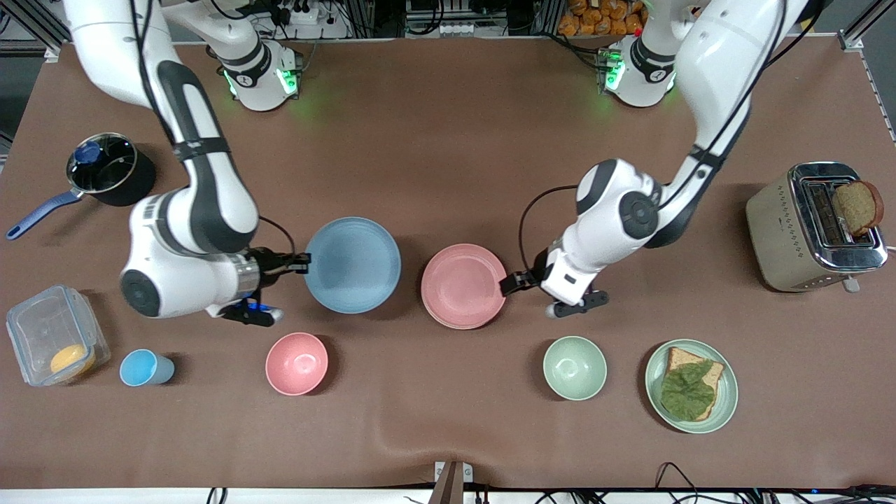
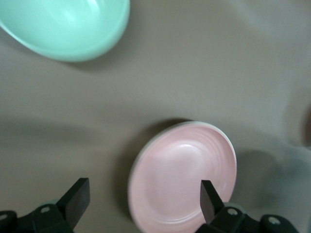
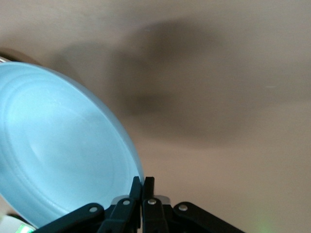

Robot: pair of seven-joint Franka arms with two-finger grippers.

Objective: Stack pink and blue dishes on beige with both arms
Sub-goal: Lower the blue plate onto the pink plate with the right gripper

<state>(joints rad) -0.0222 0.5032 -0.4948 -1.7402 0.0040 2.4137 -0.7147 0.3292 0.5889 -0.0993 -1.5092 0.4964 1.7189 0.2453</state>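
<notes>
My right gripper (image 1: 302, 262) (image 3: 142, 183) is shut on the rim of the light blue plate (image 1: 352, 264) (image 3: 63, 155), which is tilted and seems lifted off the brown table. The pale pink plate (image 1: 463, 285) (image 2: 187, 177) lies flat beside it, toward the left arm's end. My left gripper (image 1: 509, 283) (image 2: 143, 189) stands open at the pink plate's edge, with one finger over the plate and the other over bare table. A pale edge shows under the pink plate's rim in the left wrist view. No beige plate shows clearly.
Nearer the front camera stand a blue cup (image 1: 143, 367), a pink bowl (image 1: 297, 362), a green bowl (image 1: 575, 367) (image 2: 73, 24) and a green plate (image 1: 731, 388) with bread and lettuce. A clear box (image 1: 52, 343), a pot (image 1: 108, 171) and a toaster (image 1: 805, 231) sit at the table's ends.
</notes>
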